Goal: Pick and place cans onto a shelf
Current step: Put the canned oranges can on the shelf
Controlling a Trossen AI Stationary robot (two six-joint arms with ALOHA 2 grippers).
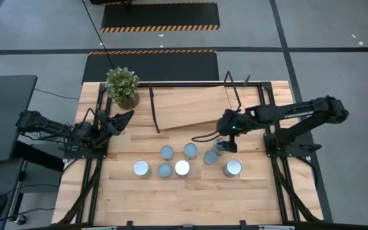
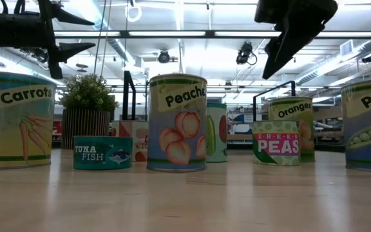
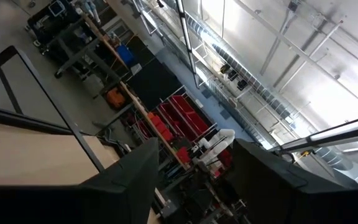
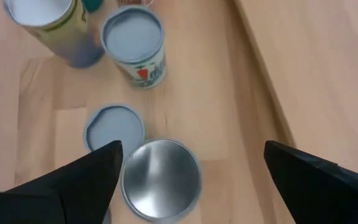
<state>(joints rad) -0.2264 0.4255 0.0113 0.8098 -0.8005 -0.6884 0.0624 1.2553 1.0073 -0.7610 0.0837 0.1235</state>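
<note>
Eight cans (image 1: 182, 167) with silvery or blue-grey tops stand upright mid-table, just before the light wooden shelf (image 1: 190, 108) at the far edge.

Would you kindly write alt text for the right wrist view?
The right hand, fingers spread wide, hangs above a shiny silver-topped metal can on the light wooden tabletop. A low blue-grey-lidded can touches it, and two taller cans stand beyond.
</note>
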